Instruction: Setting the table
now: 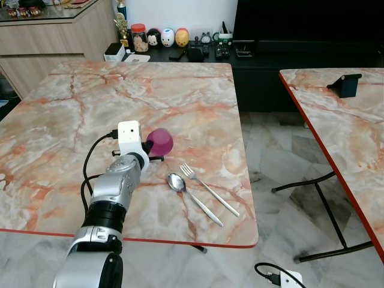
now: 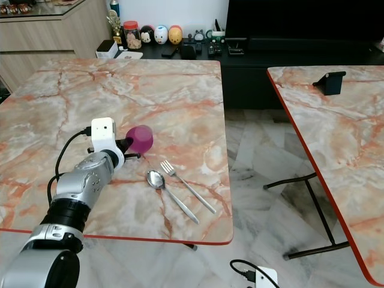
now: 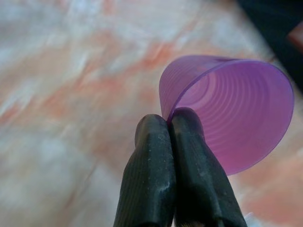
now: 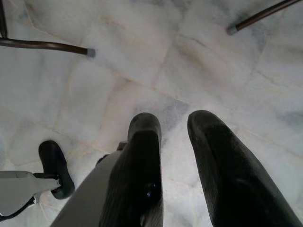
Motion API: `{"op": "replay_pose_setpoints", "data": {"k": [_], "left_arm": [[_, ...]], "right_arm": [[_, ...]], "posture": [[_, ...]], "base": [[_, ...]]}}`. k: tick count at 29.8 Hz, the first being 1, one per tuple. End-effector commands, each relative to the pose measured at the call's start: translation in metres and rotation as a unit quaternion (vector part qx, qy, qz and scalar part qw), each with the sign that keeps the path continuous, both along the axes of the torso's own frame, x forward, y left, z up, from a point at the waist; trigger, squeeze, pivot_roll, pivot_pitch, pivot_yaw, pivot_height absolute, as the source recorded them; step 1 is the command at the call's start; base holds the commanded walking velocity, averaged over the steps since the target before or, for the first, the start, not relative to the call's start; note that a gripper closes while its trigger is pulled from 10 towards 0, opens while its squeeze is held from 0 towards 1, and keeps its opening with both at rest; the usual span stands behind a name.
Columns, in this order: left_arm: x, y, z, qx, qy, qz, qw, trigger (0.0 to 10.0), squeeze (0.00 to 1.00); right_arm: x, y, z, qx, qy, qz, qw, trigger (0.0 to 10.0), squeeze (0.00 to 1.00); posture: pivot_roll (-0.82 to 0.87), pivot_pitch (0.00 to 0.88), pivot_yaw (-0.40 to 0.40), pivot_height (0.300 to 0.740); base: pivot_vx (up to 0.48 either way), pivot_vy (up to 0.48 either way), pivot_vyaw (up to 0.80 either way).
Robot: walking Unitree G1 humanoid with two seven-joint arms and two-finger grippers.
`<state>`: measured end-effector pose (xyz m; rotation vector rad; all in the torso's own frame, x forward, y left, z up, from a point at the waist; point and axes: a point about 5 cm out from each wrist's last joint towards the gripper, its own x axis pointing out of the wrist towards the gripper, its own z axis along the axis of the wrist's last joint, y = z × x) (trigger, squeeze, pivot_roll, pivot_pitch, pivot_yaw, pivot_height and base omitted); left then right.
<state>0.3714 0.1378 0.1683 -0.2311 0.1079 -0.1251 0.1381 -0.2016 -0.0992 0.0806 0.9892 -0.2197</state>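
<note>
- Left pincer (image 3: 171, 124) is closed on the rim of the purple cup (image 1: 160, 140); one finger sits inside the wall, the other outside, as seen in the left wrist view.
- Cup hangs tilted, mouth facing toward the wrist. Whether it is just above the marble surface (image 1: 72, 120) or touching it, I can't say.
- Rim pinch makes sense: thin flexible wall, a two-finger grip can't span the body, so it takes the edge. Wall looks slightly deformed at the pinch.
- Cup is near the surface's front right area, just beside and behind the spoon (image 1: 193, 195) and fork (image 1: 208, 189), which lie side by side, handles angled toward the right edge.
- Judgement: cutlery is already laid, and the cup is being brought to stand above it as the drink position of a place setting.
- Next needs a wrist roll to bring the cup upright before release; letting go while tilted risks it rolling into the spoon.
- Right pincer (image 4: 177, 127) hangs idle over the floor tiles, fingers apart, holding nothing.
</note>
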Motion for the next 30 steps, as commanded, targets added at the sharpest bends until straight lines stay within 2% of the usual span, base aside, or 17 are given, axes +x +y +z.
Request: {"op": "replay_pose_setpoints", "data": {"k": [1,9,15,19,27,30], "left_arm": [[-0.003,0.004,0.012,-0.012,-0.044,0.003,0.999,10.0,0.00],[-0.030,0.016,0.004,0.051,-0.100,0.028,0.993,10.0,0.00],[-0.040,0.022,0.007,0.055,-0.128,0.055,0.989,10.0,0.00],[-0.040,0.026,0.007,0.063,-0.129,0.066,0.988,10.0,0.00],[-0.041,0.028,0.011,0.050,-0.142,0.078,0.986,10.0,0.00],[-0.042,0.028,0.012,0.046,-0.144,0.082,0.985,10.0,0.00]], "right_arm": [[-0.003,0.000,-0.001,0.000,0.002,-0.004,1.000,10.0,0.00],[-0.003,-0.001,-0.001,-0.003,0.000,-0.005,1.000,10.0,0.00],[-0.003,-0.003,0.000,-0.003,-0.001,-0.008,1.000,10.0,0.00],[-0.003,-0.003,0.000,-0.003,-0.001,-0.010,1.000,10.0,0.00],[-0.002,-0.004,0.000,-0.007,0.001,-0.012,1.000,10.0,0.00],[-0.002,-0.005,0.000,-0.006,0.001,-0.013,1.000,10.0,0.00]], "posture": [[0.05,0.000,0.018,0.740],[0.05,0.000,0.009,0.740],[0.06,0.000,-0.001,0.740],[0.06,0.000,-0.002,0.740],[0.06,0.000,-0.007,0.740],[0.06,0.000,-0.010,0.740]], "base": [[0.000,0.000,0.00],[0.000,0.000,0.00],[0.000,0.000,0.00],[0.000,0.000,0.00],[0.000,0.000,0.00],[-0.277,0.000,0.00]]}}
